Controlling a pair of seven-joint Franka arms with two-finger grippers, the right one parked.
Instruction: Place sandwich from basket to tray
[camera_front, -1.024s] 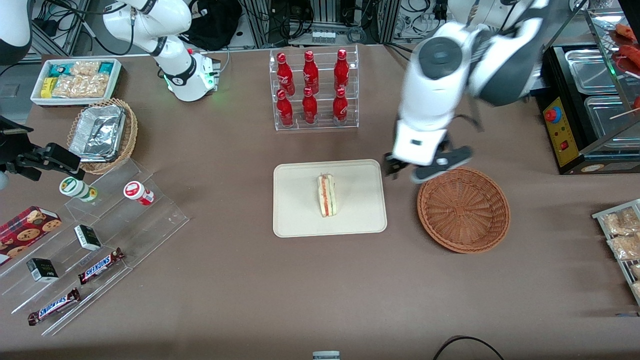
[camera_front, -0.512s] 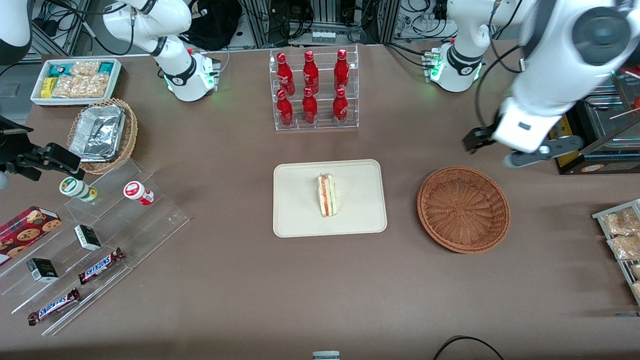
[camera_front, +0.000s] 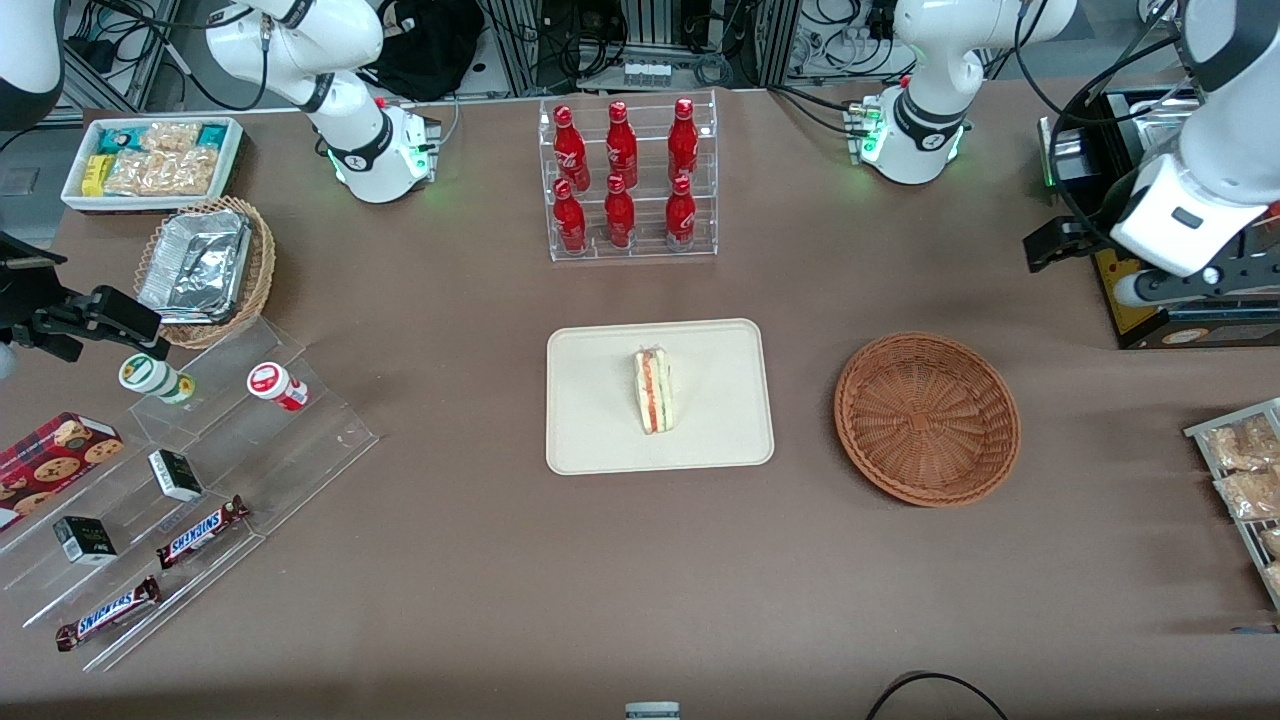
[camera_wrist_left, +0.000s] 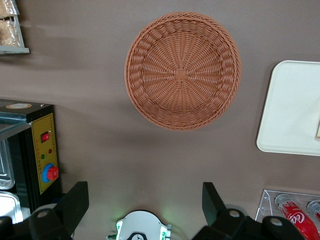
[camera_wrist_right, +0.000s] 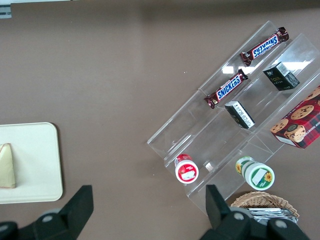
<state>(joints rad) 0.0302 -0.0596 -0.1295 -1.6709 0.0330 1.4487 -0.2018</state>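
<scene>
**Sandwich on tray, basket empty, hand clear of both**

The sandwich (camera_front: 654, 391) lay on the tray (camera_front: 590, 440), near its middle, resting on its edge with the striped filling edge turned up toward the front camera. No part of it overhung the rim. Nothing touched it.

The basket (camera_front: 927, 418) stood on the tabletop (camera_front: 640, 580) beside the tray, toward the working arm's end and apart from it. Its woven floor was bare in both the front and the left wrist views (camera_wrist_left: 182, 70); no item was in it.

The hand (camera_front: 1140, 270) hung above the tabletop toward the working arm's end, well apart from the basket and farther still from the tray, close to a black appliance (camera_front: 1150, 290) at that end. In the wrist view its two fingers (camera_wrist_left: 75, 202) stood spread wide, with nothing between them.

Assessment: the transfer appeared complete. The item sat fully inside the target, the source was emptied, and the hand had let go. Nothing further seemed required except, at most, bringing the arm to rest. No fault in placement was observed; the sandwich looked stable as it lay.
</scene>
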